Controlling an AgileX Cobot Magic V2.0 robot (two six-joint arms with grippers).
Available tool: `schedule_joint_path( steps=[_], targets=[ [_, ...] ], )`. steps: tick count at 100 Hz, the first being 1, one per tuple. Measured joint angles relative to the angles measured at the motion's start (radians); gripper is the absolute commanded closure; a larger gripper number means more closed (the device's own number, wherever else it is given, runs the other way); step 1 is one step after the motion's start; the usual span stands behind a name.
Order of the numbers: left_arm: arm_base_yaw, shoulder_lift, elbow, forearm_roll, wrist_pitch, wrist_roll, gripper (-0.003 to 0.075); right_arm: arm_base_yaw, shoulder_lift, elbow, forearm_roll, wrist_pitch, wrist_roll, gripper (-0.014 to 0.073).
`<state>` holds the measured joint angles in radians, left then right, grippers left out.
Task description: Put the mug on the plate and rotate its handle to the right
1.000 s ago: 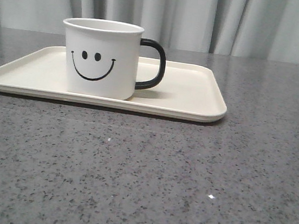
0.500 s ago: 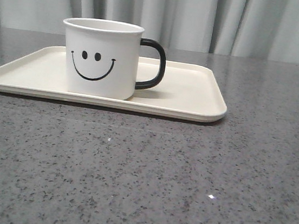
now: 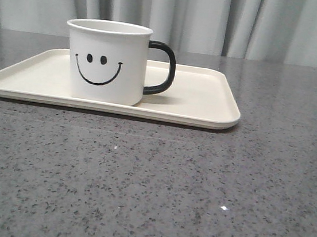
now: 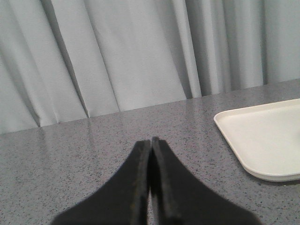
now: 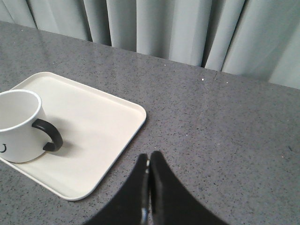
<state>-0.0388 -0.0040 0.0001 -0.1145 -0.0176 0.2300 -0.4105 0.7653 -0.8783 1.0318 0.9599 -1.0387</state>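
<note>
The white mug (image 3: 106,61) with its black smiley face stands upright on the cream plate (image 3: 201,103), left of the plate's middle. Its black handle (image 3: 163,69) points to the right. From the right wrist view the mug (image 5: 18,125) and handle (image 5: 49,134) sit on the plate (image 5: 101,136), well clear of my right gripper (image 5: 149,156), which is shut on nothing over bare table. My left gripper (image 4: 151,140) is also shut and empty, off to the side of the plate's corner (image 4: 262,138). Neither gripper appears in the front view.
The speckled grey table (image 3: 156,187) stretches in front of the plate. Grey curtains (image 3: 217,16) hang along the table's far edge.
</note>
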Motion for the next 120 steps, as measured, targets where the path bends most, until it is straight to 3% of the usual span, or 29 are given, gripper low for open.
schedule_joint_path(
  steps=[41,59,71,91,120],
  targets=[
    [0.0,0.0,0.0,0.0,0.0,-0.001,0.074,0.005,-0.05,0.001,-0.002,-0.002,-0.002,0.0704],
    [0.0,0.0,0.0,0.0,0.0,-0.001,0.074,0.103,-0.186,0.01,-0.002,-0.033,-0.002,0.0704],
    [0.0,0.0,0.0,0.0,0.0,-0.001,0.074,0.214,-0.293,0.087,0.024,-0.164,0.0,0.0704],
    [0.0,0.0,0.0,0.0,0.0,-0.001,0.074,0.381,-0.5,0.33,0.117,-0.501,0.002,0.0704],
    [0.0,0.0,0.0,0.0,0.0,-0.001,0.074,0.418,-0.695,0.686,0.165,-0.742,0.002,0.0704]
  ],
)
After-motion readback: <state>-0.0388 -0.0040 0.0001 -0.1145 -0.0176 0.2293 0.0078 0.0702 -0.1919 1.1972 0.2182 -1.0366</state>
